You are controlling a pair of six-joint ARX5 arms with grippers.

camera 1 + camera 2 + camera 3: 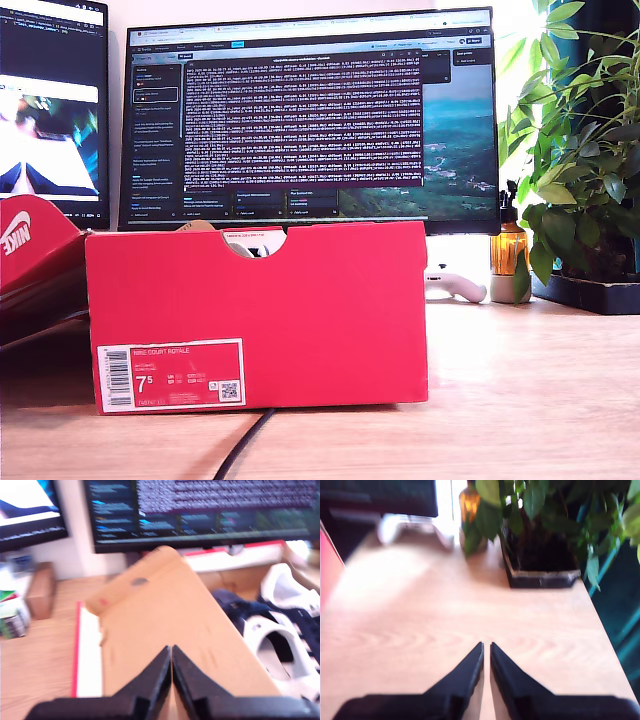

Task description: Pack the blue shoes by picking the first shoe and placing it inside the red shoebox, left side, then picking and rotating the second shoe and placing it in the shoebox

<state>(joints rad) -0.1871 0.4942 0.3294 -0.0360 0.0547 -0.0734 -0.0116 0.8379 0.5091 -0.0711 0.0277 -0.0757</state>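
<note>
The red shoebox stands on the wooden table towards the exterior view's left, its label facing the camera. In the first wrist view its brown inner flap slopes up ahead, and the blue shoes lie inside the box beside it, their white linings showing. My first gripper hangs shut over that flap with nothing in it. My second gripper is shut and empty above bare table, with a strip of the red shoebox at the frame's edge. Neither gripper shows in the exterior view.
The red lid with a white swoosh leans at the exterior view's left. Behind the box stand a large monitor and a second screen. A potted plant, an amber bottle and a white controller sit at the right. A black cable runs forward.
</note>
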